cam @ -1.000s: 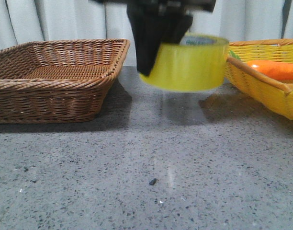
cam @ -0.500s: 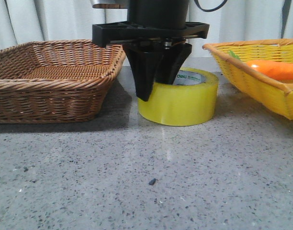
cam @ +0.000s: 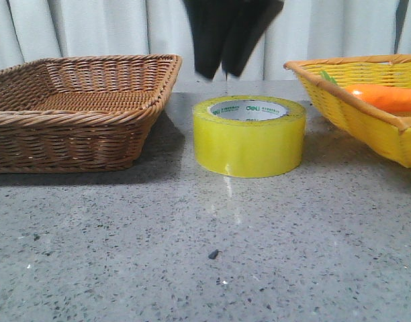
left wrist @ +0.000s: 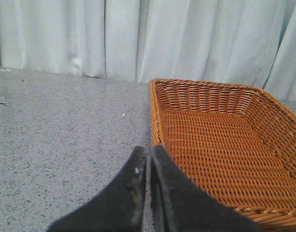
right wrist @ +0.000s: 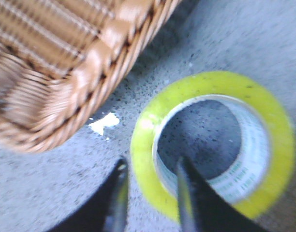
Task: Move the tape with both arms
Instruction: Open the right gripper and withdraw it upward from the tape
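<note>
The tape [cam: 249, 144], a wide yellow roll with a white "deli" core, lies flat on the grey table between the two baskets. My right gripper [cam: 220, 70] hangs just above its left rear rim, open and empty, clear of the roll. In the right wrist view the open gripper [right wrist: 152, 164] has one finger over the tape [right wrist: 213, 79] wall's outer side and one over the core hole. My left gripper [left wrist: 148, 150] is shut and empty, low over the table beside the brown basket [left wrist: 220, 150]; it does not show in the front view.
A brown wicker basket [cam: 78, 127] stands left of the tape; its corner shows in the right wrist view [right wrist: 56, 58]. A yellow wicker basket [cam: 367, 121] at the right holds an orange carrot-like thing [cam: 387, 97]. White curtains hang behind.
My right gripper brought the tape down from the air onto the table, let go of it and has risen above it. The tape now rests on the table.
</note>
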Available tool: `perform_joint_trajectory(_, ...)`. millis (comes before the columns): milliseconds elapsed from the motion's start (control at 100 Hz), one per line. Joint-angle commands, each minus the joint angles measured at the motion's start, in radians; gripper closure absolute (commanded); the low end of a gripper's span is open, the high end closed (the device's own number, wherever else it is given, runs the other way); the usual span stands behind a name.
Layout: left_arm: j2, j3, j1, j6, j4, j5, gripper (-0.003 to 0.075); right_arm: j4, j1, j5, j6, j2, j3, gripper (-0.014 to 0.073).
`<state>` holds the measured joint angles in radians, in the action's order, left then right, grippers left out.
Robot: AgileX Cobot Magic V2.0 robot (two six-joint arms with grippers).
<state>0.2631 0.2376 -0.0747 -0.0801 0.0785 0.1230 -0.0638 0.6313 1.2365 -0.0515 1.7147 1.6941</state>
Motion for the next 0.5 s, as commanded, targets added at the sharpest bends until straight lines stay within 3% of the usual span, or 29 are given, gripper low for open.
perform_joint_trajectory(0,0.017,0.043,0.003,0.001,-0.016,-0.07,0.0696,0.011,0.0,-0.054,0.0,-0.126,0.033,0.0634)
perform_joint_trajectory(30,0.017,0.046,0.003,0.001,-0.018,-0.068,0.0669,0.011,0.0,-0.063,0.0,-0.155,0.032,0.067)
perform_joint_trajectory(230,0.017,0.121,0.003,0.001,-0.018,-0.033,0.0437,0.015,0.0,-0.202,0.0,-0.326,-0.043,0.0666)
perform_joint_trajectory(490,0.121,0.273,-0.041,0.013,-0.018,0.062,0.0423,0.015,0.0,-0.59,0.0,-0.623,-0.414,0.0666)
